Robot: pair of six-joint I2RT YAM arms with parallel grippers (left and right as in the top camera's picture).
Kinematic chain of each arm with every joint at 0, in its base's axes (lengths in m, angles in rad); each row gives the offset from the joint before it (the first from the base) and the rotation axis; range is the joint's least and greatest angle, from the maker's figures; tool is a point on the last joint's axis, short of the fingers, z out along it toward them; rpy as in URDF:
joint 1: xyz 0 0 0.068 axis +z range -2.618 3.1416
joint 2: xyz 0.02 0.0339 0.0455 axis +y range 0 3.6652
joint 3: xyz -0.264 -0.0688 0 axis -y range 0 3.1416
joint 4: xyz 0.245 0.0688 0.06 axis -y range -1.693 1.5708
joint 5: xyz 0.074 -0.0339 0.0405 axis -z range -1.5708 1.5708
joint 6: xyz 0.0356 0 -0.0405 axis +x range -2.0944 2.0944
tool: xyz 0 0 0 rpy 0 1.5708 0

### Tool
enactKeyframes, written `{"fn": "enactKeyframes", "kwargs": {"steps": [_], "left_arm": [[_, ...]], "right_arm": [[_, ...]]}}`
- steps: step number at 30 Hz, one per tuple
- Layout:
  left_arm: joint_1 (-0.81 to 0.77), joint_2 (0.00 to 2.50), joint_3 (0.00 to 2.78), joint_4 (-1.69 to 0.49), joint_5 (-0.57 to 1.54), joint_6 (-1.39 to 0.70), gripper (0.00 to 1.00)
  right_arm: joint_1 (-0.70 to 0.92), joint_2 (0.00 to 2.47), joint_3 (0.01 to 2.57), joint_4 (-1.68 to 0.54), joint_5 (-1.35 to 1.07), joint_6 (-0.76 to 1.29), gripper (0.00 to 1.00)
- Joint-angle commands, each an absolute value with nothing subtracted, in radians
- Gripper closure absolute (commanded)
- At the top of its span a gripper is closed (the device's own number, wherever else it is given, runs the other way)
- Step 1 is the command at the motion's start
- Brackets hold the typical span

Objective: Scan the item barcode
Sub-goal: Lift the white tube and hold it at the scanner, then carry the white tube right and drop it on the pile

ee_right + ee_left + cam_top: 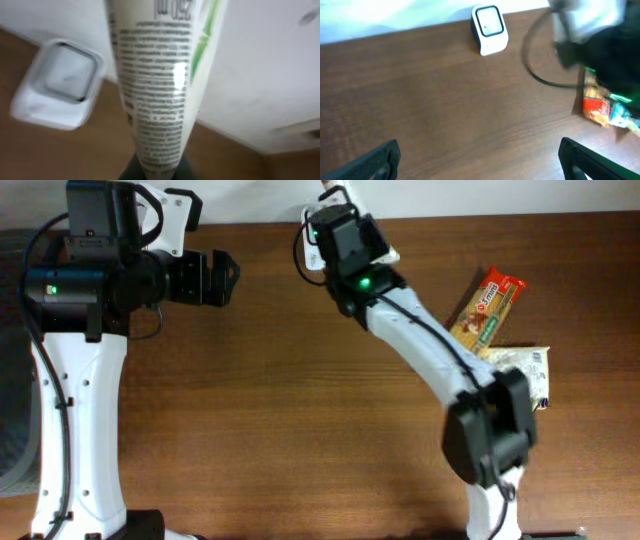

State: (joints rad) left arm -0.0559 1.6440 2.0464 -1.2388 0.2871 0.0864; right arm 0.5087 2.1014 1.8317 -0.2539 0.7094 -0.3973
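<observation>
Where the overhead view takes in the whole bench, the left hand sits in the upper left of the frame, its fingers spread wide with nothing between them. The right arm reaches from the lower right up to the top centre, and the right hand stands at the back edge of the bench, its fingers hidden under the wrist. An orange and red snack packet lies at the right of the frame, and a white packet lies just below it, partly under the arm.

In the left wrist view, the left hand's two dark fingers show at the bottom corners, far apart, above bare wood. A white scanner stands at the top centre, against the pale wall. The right arm is a dark blur in the upper right, with the snack packet below it.

In the right wrist view, the right hand is clamped on the bottom end of a white tube with small black print and a green stripe. The tube rises through the frame's centre. The scanner is at the left, just beside the tube.
</observation>
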Motion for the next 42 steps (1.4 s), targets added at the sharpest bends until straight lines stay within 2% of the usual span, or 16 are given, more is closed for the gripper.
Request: {"fn": "enactKeyframes", "kwargs": {"steps": [1,3,6,21,25,29,33,35,37,42], "left_arm": [[-0.051,1.639,2.051,-1.237,0.291,0.103,0.01],[-0.051,1.639,2.051,-1.237,0.291,0.103,0.01],[-0.051,1.639,2.051,-1.237,0.291,0.103,0.01],[-0.052,1.639,2.051,-1.237,0.291,0.103,0.01],[-0.051,1.639,2.051,-1.237,0.291,0.103,0.01],[-0.051,1.639,2.051,-1.237,0.291,0.103,0.01],[-0.051,1.639,2.051,-1.237,0.291,0.103,0.01],[-0.051,1.639,2.051,-1.237,0.291,0.103,0.01],[-0.051,1.639,2.051,-1.237,0.291,0.103,0.01],[-0.051,1.639,2.051,-1.237,0.291,0.103,0.01]], "right_arm": [[0.510,2.234,1.853,-0.037,0.934,-0.776,0.96],[0.510,2.341,1.853,0.176,0.936,-0.850,0.96],[0.496,2.448,1.853,0.380,0.933,-1.046,0.96],[0.457,2.510,1.854,0.514,0.678,-1.070,0.96],[0.456,2.510,1.853,0.513,0.697,-1.071,0.96],[0.456,2.507,1.853,0.514,0.749,-1.156,0.96],[0.457,2.429,1.853,0.512,0.791,-1.147,0.96],[0.460,2.346,1.853,0.429,0.800,-1.103,0.96],[0.459,2.234,1.853,0.178,0.752,-0.980,0.96],[0.456,1.893,1.853,-0.448,0.379,-0.421,0.96]]}}
